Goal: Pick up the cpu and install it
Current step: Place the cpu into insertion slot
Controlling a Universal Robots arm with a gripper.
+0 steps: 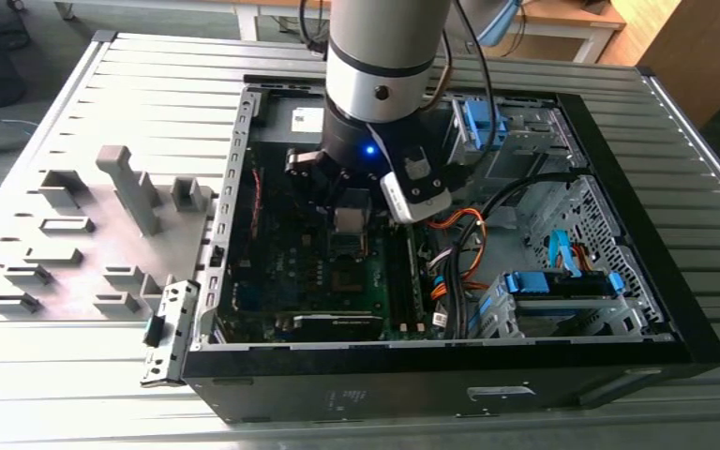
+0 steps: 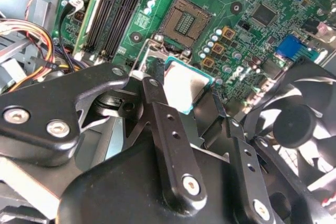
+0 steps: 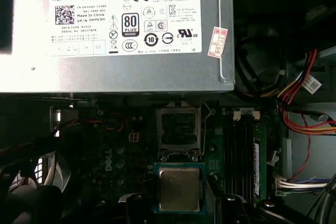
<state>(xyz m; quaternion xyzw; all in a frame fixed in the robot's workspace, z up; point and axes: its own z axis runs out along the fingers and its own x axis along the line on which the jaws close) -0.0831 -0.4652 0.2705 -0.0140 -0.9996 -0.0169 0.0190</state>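
Judging from both wrist views, the cpu (image 3: 179,188) is gripped by the pincer (image 3: 178,205). Its tan-grey face is turned up, and a black finger (image 2: 157,108) is pressed against one edge, with the opposite finger (image 2: 223,114) against the other. The empty socket (image 3: 178,127) on the motherboard (image 2: 247,40) is taken as the landmark. The chip is seen just beside the socket, at the edge that faces toward the power-supply box (image 3: 121,30), so the socket lies straight ahead of the fingertips and not yet beneath them. Because the chip is square, no long axis is to be reckoned with. In the first wrist view its edges run parallel to the socket's frame, so little twist appears to be left to correct. In the second wrist view the socket (image 2: 184,22) is shown with its pin field uncovered and a metal retaining frame (image 2: 152,48) standing between it and the chip. The memory slots (image 2: 113,9) lie along one side of the socket and the fan (image 2: 294,124) is on the other side, nearer the pincer. In the exterior view the arm (image 1: 379,56) is seen reaching down into the open computer case (image 1: 460,380), with the chip (image 1: 350,220) carried at its tip above the board. How far the chip is raised off the socket's level cannot be told. The grey fixtures (image 1: 128,187) stand on the surface (image 1: 147,84), well apart from the socket and outside the case.
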